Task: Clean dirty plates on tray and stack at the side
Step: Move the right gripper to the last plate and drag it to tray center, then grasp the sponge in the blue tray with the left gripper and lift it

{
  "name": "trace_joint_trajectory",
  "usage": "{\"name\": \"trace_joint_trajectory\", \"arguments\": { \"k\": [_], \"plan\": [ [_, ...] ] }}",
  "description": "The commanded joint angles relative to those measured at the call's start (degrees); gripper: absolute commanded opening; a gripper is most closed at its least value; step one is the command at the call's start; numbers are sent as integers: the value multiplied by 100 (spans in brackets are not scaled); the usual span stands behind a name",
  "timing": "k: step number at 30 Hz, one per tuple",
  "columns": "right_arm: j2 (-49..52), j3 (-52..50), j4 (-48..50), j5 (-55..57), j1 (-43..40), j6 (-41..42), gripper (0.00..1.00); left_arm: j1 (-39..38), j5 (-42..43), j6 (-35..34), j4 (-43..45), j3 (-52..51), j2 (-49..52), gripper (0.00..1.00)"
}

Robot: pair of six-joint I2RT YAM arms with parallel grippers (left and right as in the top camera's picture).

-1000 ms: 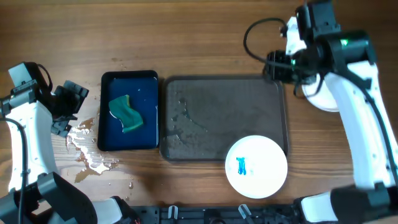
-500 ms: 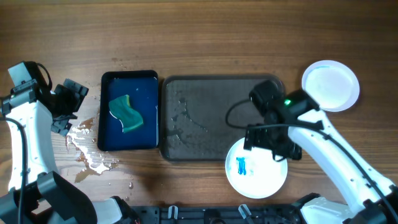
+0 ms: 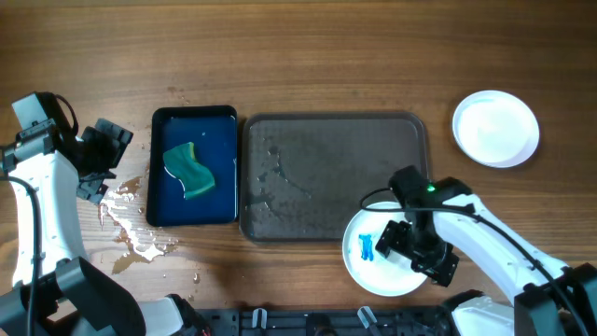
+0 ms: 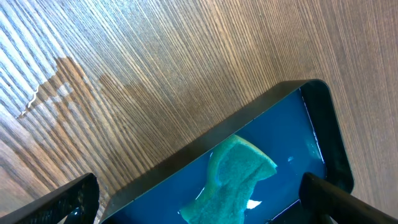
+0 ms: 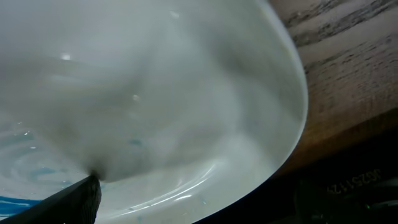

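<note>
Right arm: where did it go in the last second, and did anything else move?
The right hand swung from the clean plate at the far right, across the tray, down to the smeared plate. The left hand and the sponge stayed put.

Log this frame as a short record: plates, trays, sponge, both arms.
grey tray: wet patches
dirty plate: blue smear, overhangs grey tray's near right corner
clean plate: on table, right of grey tray; stack count unclear
sponge: in blue tray
right gripper: over dirty plate; fingers unclear
left gripper: open, empty, left of blue tray
spill: water on table near left gripper
</note>
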Motion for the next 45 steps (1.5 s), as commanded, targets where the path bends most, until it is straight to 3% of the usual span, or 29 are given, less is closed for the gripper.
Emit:
{"name": "trace_joint_trajectory", "arguments": {
  "k": [1, 4, 8, 11, 16, 17, 18, 26, 30, 35, 36, 38, 40, 45],
  "plan": [
    [-13, -85, 269, 105, -319, -245, 100, -22, 50, 111, 13, 37, 66, 100],
    [-15, -83, 748, -264, -348, -636, 89, -22, 50, 114, 11, 37, 66, 100],
    [-15, -81, 1029, -190, -348, -1097, 88, -22, 50, 136, 7, 37, 66, 100],
    [-15, -79, 1499, -199, -348, -1287, 79, -22, 50, 138, 7, 37, 66, 100],
    [-15, -79, 1725, -238, -348, -1300, 43, -22, 50, 138, -33, 37, 66, 100],
    [-15, -79, 1749, -238, -348, -1305, 32, -22, 50, 138, -33, 37, 66, 100],
    [-15, -79, 1832, -238, -348, -1303, 6, -22, 50, 138, -33, 37, 66, 100],
    [-15, 435, 1543, -280, -343, -1851, 4, -22, 50, 138, -33, 37, 66, 99],
    [52, 529, 2406, -297, -343, -2020, 4, -22, 50, 153, -28, 37, 66, 83],
    [1252, 529, 3438, -393, -343, -1963, 4, -22, 236, 372, -7, 37, 66, 49],
    [1547, 529, 3635, -385, -358, -1963, 4, -22, 376, 542, 11, 37, 66, 4],
    [1851, 529, 4048, -387, -439, -2124, 4, -22, 619, 643, 13, 37, 66, 4],
    [1818, 562, 4334, -374, -483, -2210, 4, -22, 1377, 1274, 42, 37, 66, 4],
    [1818, 588, 4328, -544, -483, -2277, 4, -310, 1504, 1292, -144, 37, 118, 4]
  ]
}}
